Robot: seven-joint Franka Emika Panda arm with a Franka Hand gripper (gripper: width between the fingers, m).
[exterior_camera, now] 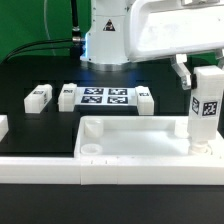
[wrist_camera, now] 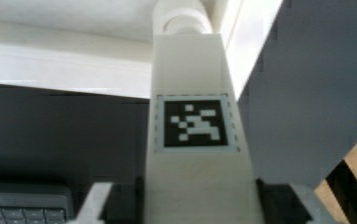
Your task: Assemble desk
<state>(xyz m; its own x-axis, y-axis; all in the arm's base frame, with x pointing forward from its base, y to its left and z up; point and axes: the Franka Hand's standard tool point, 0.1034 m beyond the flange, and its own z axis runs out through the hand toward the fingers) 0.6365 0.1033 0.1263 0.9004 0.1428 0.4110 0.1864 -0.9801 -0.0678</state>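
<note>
The white tray-like tabletop (exterior_camera: 135, 143) lies in front, rim up, with a round socket (exterior_camera: 91, 149) at its near corner on the exterior view's left. My gripper (exterior_camera: 203, 84) is shut on a white square leg (exterior_camera: 204, 112) with a black-and-white tag. It holds the leg upright at the tabletop's corner on the exterior view's right. In the wrist view the leg (wrist_camera: 196, 110) fills the middle between my two fingers (wrist_camera: 285, 203), its far end against the white tabletop. The joint itself is hidden.
Two more tagged legs (exterior_camera: 38, 97) (exterior_camera: 67, 97) lie on the black table at the exterior view's left, another (exterior_camera: 145, 98) beside the marker board (exterior_camera: 105, 97). A white border rail (exterior_camera: 40, 167) runs along the front. The robot base (exterior_camera: 105, 40) stands behind.
</note>
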